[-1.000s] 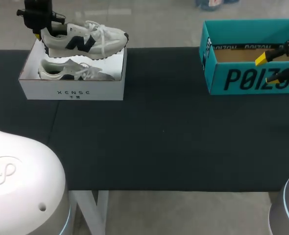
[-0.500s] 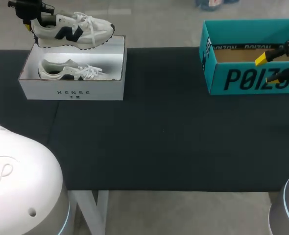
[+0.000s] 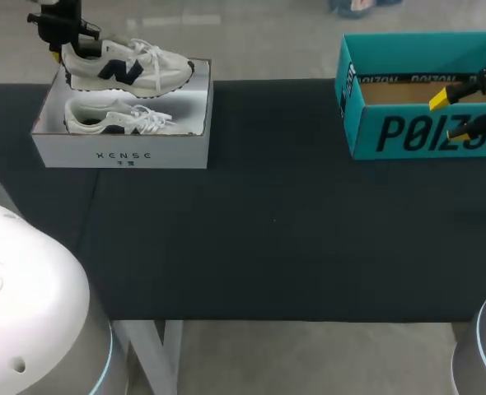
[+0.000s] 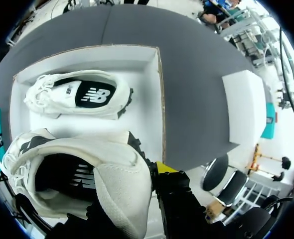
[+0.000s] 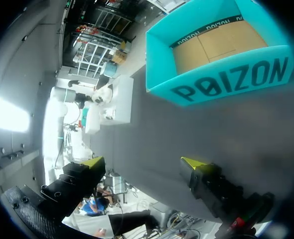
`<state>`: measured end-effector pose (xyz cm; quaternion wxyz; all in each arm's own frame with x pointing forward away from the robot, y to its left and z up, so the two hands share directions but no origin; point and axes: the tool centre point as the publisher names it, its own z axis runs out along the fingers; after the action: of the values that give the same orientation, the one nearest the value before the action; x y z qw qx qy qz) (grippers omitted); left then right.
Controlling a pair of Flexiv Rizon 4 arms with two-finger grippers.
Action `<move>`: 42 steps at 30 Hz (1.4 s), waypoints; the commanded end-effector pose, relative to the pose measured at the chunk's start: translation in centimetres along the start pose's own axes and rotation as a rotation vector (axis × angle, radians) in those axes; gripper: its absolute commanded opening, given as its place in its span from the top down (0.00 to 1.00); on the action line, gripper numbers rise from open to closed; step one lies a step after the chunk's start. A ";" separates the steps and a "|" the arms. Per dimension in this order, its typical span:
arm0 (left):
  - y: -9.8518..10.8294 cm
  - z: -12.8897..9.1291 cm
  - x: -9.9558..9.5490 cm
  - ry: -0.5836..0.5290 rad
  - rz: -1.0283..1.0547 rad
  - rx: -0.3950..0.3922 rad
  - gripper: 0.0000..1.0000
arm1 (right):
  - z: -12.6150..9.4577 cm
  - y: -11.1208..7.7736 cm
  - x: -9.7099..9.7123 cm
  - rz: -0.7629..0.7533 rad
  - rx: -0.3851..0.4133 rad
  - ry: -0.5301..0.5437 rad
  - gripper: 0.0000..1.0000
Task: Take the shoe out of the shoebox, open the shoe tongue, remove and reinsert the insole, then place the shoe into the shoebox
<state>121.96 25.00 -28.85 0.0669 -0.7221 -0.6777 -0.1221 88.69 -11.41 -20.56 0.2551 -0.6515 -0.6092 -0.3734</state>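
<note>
A black cloth-covered table [image 3: 268, 230] fills the head view. At its far right stands an open teal cardboard box [image 3: 416, 136]. At its far left stands an open white cardboard shoebox [image 3: 119, 152].

My left gripper [image 3: 62, 51] is clamped on the heel of a white mesh sneaker with a navy side logo [image 3: 132, 67]. One yellow tip presses the outside of the heel; the other finger is hidden. The sneaker hangs roughly level just above the shoebox's back edge, toe pointing right. A matching second sneaker [image 3: 111, 122] rests inside the shoebox.

My right gripper [image 5: 143, 163] hangs near the teal box's front wall, fingers wide apart and holding nothing.

I judge that the last step, placing the shoe into the shoebox, is in hand. The next move calls for lowering the sneaker into the shoebox beside the other one and letting it go.
</note>
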 end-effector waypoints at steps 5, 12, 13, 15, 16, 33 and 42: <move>3.3 3.2 -0.8 0.013 0.058 0.032 1.00 | 0.0 0.0 0.0 0.001 0.000 -0.003 0.00; 3.8 5.7 -2.5 0.032 0.094 0.060 1.00 | 0.0 0.0 0.0 0.001 0.000 -0.003 0.00; 3.8 6.1 -2.7 0.027 0.099 0.064 1.00 | 0.0 0.0 0.0 0.001 0.000 -0.003 0.00; 3.9 6.7 -3.0 0.011 0.102 0.080 1.00 | 0.0 0.0 0.0 0.001 0.000 -0.003 0.00; 4.1 7.1 -3.1 0.011 0.100 0.084 1.00 | 0.0 0.0 0.0 0.001 0.000 -0.003 0.00; 3.4 10.3 -4.4 -0.018 0.097 0.145 0.00 | 0.0 0.0 0.0 0.001 0.000 -0.003 0.00; 1.1 6.3 -4.1 -0.119 0.069 0.064 0.00 | 0.0 0.0 0.0 0.001 0.000 -0.003 0.00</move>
<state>124.00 22.06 -38.02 0.0534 -0.7486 -0.6576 -0.0655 88.69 -11.40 -20.56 0.2551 -0.6515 -0.6092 -0.3734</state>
